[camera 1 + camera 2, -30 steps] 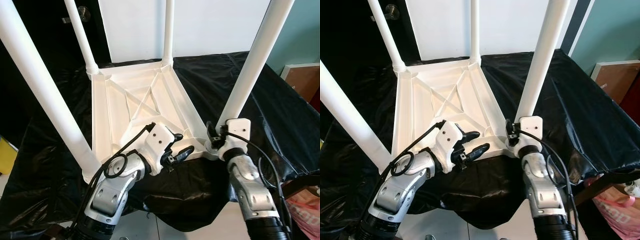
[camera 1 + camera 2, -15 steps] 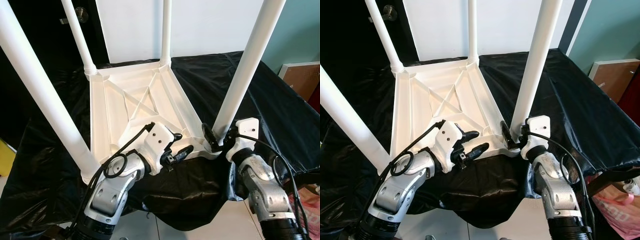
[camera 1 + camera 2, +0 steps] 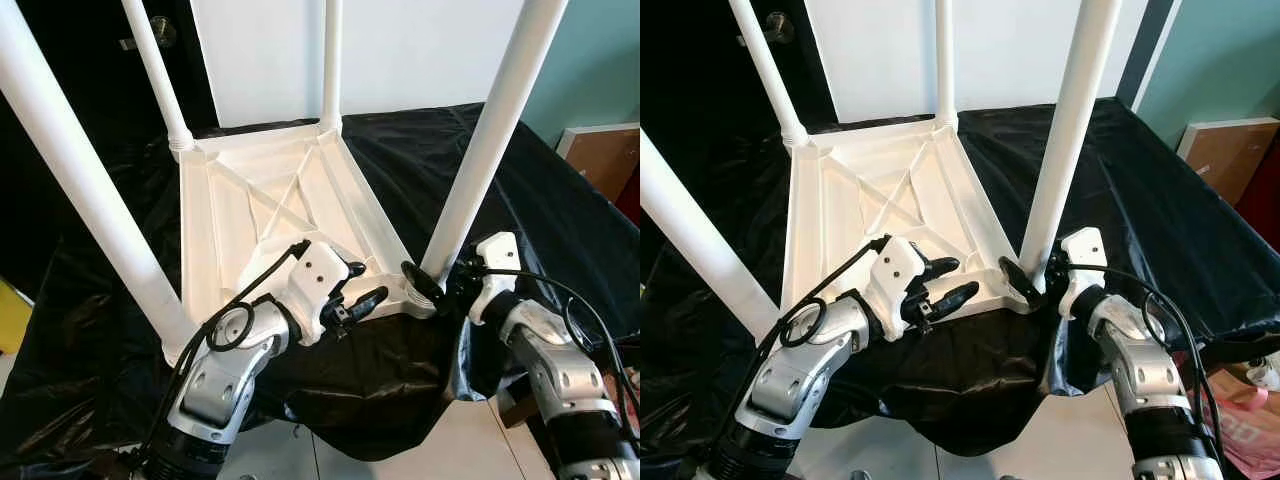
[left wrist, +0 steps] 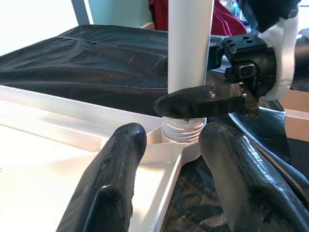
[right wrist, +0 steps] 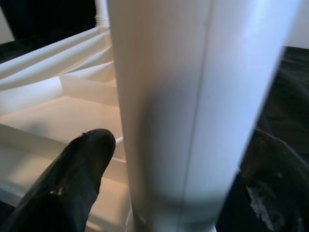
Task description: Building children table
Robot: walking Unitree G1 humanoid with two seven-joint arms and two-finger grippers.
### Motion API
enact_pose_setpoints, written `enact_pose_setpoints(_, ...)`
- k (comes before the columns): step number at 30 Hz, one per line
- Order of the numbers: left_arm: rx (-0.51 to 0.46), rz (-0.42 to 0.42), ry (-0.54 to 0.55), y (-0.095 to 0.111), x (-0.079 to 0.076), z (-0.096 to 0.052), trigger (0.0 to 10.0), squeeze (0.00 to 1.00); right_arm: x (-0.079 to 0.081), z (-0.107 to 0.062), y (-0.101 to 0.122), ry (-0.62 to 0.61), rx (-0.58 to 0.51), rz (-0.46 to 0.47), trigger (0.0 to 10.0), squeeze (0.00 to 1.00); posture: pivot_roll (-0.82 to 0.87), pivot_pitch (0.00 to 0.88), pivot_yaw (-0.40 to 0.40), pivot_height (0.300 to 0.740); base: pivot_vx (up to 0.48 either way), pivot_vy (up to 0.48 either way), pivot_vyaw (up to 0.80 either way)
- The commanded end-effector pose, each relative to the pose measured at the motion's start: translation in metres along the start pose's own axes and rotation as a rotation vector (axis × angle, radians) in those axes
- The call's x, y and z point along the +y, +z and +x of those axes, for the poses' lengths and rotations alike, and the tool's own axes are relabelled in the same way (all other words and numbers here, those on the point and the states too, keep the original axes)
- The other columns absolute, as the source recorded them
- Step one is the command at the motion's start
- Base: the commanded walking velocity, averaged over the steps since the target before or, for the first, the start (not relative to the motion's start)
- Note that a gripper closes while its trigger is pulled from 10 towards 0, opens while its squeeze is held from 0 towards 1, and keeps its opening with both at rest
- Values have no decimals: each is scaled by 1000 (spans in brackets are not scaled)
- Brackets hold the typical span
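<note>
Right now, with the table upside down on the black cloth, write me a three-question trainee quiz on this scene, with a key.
1. True or false: the right gripper has its fingers on either side of the near right leg, low down by the threaded base.
2. Multiple choice: the left gripper is (a) shut on a leg, (b) open, over the near edge of the upturned tabletop, (c) hanging at the robot's side.
3. Fill in: ____ white legs stand up from the tabletop.

Key: 1 true; 2 b; 3 four.
</note>
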State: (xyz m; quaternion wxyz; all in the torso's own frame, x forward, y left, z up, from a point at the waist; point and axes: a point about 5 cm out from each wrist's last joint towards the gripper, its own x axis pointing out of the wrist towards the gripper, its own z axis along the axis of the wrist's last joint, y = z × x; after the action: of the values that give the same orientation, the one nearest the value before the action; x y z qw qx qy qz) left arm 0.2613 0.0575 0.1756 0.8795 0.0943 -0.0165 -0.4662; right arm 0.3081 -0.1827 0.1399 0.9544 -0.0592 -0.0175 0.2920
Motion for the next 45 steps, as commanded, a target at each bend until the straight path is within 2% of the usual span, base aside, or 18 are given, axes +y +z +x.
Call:
enact_pose_setpoints(1, 8, -5, 27, 0, 0, -1, 10000, 0, 0, 3, -2, 26, 11, -16, 4706, 0, -102, 49, -1, 740, 0, 0, 0)
enact_pose_setpoints(2, 9, -4, 26, 0, 0, -1, 10000, 0, 0, 5, -2, 36, 13, -18, 4706, 0, -102, 49, -1, 740, 0, 0, 0)
enact_pose_setpoints(3, 9, -3, 26, 0, 0, -1, 10000, 0, -1, 7, -2, 43, 15, -16, 0, 0, -98, 51, -4, 740, 0, 0, 0)
enact_pose_setpoints(14, 10, -12, 36, -2, -2, -1, 10000, 0, -6, 4, -13, 72, 43, 5, 0, 0, -97, 53, -16, 740, 0, 0, 0)
enact_pose_setpoints(15, 9, -13, 36, -2, -2, -1, 10000, 0, -6, 4, -13, 65, 43, 13, 10000, 0, -100, 54, -17, 740, 0, 0, 0)
enact_pose_setpoints(22, 6, -15, 36, -2, -2, 0, 10000, 0, -6, 4, -14, 31, 33, 35, 10000, 0, -108, 53, -19, 740, 0, 0, 0)
enact_pose_setpoints(26, 6, -18, 30, -2, -3, 1, 10000, 0, -3, 4, -15, -52, 33, 25, 10000, 0, -118, 52, -18, 740, 0, 0, 0)
enact_pose_setpoints(28, 6, -18, 30, -2, -3, 1, 10000, 0, -3, 4, -15, -52, 33, 25, 10000, 0, -118, 52, -18, 740, 0, 0, 0)
enact_pose_setpoints(31, 6, -19, 26, -2, -4, 1, 10000, 0, -1, 3, -15, -141, 36, 12, 10000, 0, -123, 51, -20, 740, 0, 0, 0)
enact_pose_setpoints(38, 6, -21, 23, -4, -4, 2, 10000, 0, 10, 3, -14, -226, 27, 31, 10000, 0, -128, 50, -24, 740, 0, 0, 0)
enact_pose_setpoints(45, 6, -26, 4, -4, -7, 4, 10000, 0, 23, 3, -20, -418, 43, 70, 10000, 0, -146, 48, -15, 740, 0, 0, 0)
